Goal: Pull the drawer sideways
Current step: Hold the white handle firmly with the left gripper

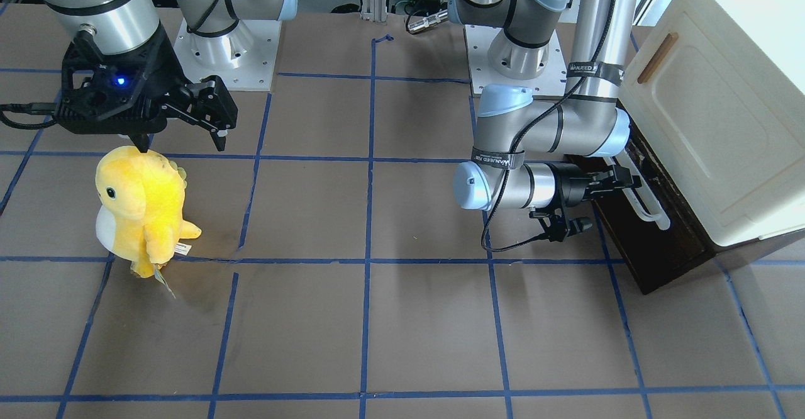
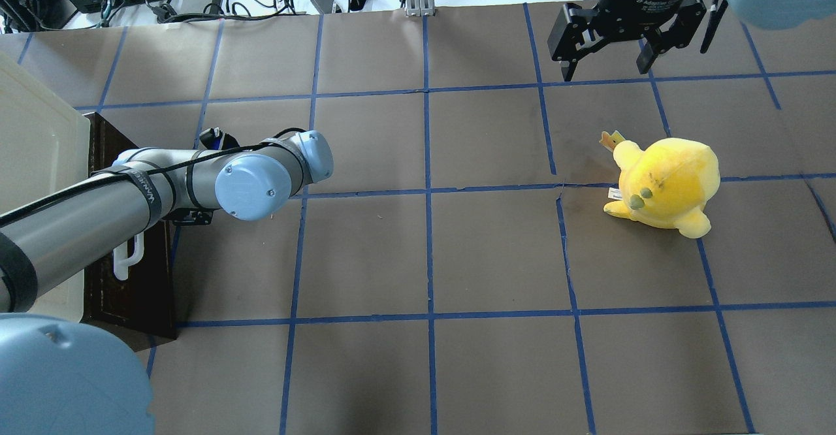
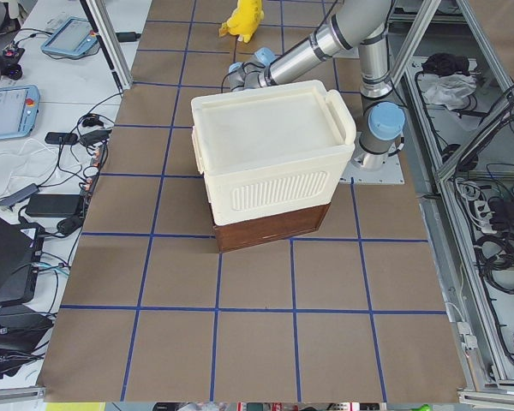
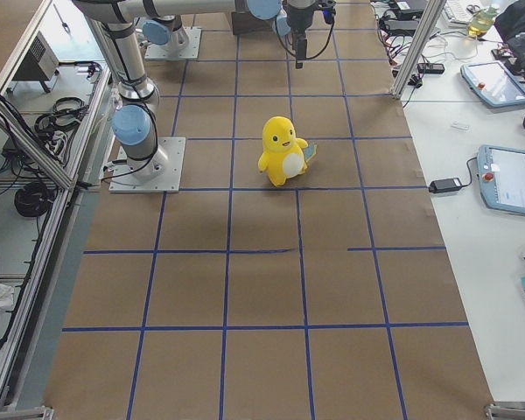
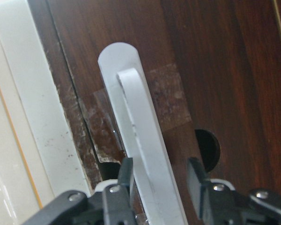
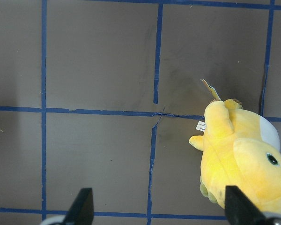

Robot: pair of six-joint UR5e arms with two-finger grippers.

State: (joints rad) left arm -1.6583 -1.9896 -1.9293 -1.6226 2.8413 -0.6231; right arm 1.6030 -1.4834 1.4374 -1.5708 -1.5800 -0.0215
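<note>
The dark brown drawer sits under a cream cabinet at the table's end on my left. Its white bar handle runs along the front. In the left wrist view the handle passes between my left gripper's fingers, which are narrowed onto it, and the chipped drawer front fills the frame. In the front view my left gripper is at the handle's middle. My right gripper is open and empty, hovering above a yellow plush toy.
The plush toy stands on the brown, blue-taped table on my right side, below the open right gripper. The cream cabinet door carries a small wooden handle. Both arm bases stand at the table's robot edge.
</note>
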